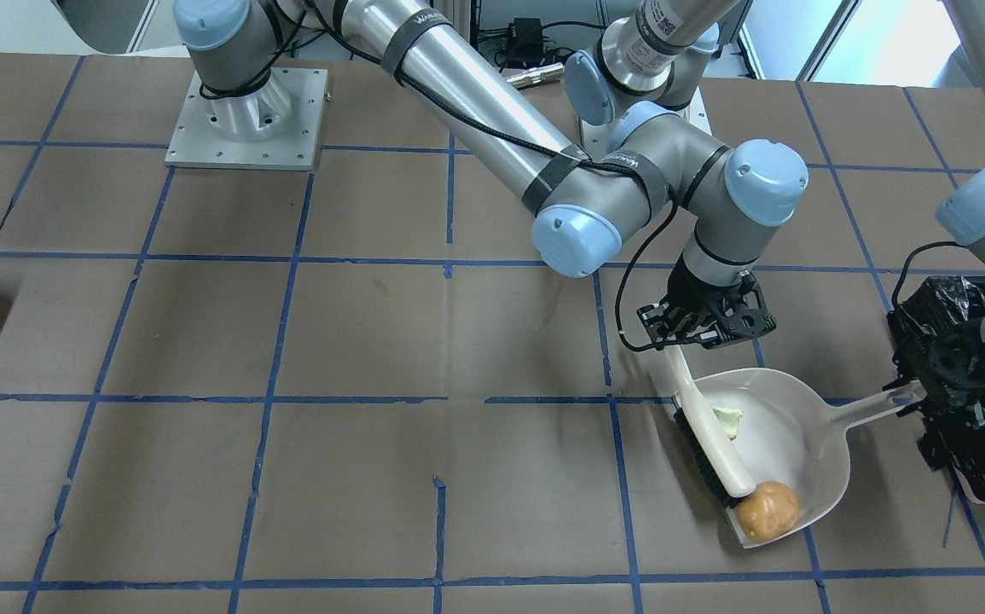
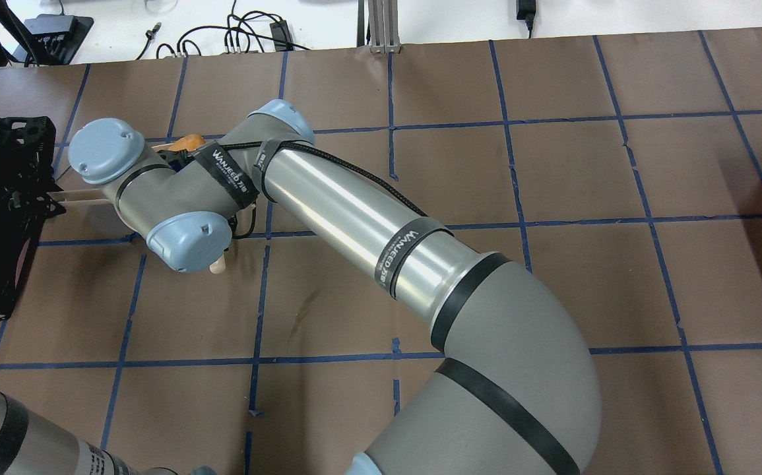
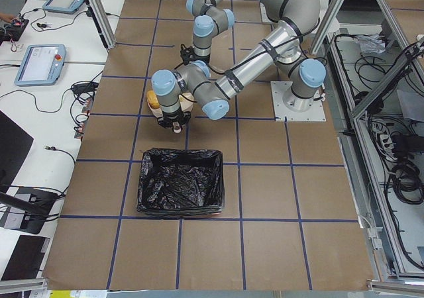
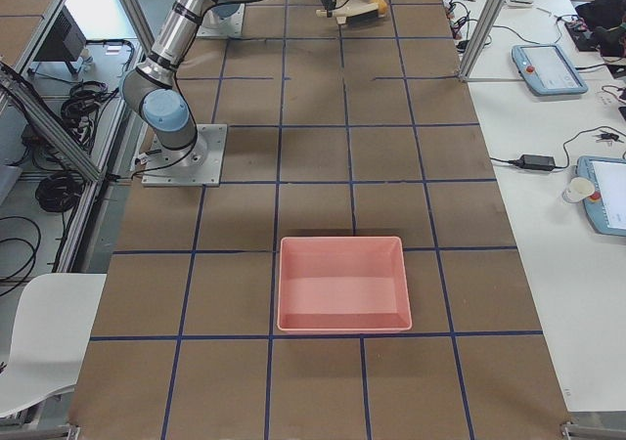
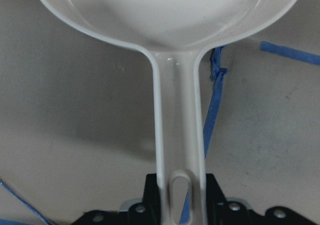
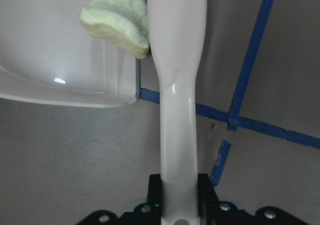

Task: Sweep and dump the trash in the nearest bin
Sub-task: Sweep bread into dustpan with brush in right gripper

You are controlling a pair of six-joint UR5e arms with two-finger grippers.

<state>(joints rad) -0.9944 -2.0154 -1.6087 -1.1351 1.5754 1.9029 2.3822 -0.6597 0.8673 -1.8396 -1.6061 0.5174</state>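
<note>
A white dustpan (image 1: 778, 435) rests on the table, and my left gripper (image 1: 925, 388) is shut on its handle (image 5: 177, 135). The trash I can see lies in the pan: an orange-brown lump (image 1: 767, 510) at the pan's mouth and a pale yellow-green chunk (image 1: 727, 420) deeper in. My right gripper (image 1: 690, 334) is shut on the handle (image 6: 177, 110) of a brush (image 1: 714, 456) whose bristles stand at the pan's mouth. That chunk (image 6: 117, 25) touches the brush handle. The nearest bin (image 1: 974, 409), lined with a black bag, stands just behind the left gripper.
The right arm (image 2: 348, 211) reaches across the table into the left half. A pink tray (image 4: 342, 284) sits far off on the robot's right side. Blue tape lines grid the brown table (image 1: 356, 477).
</note>
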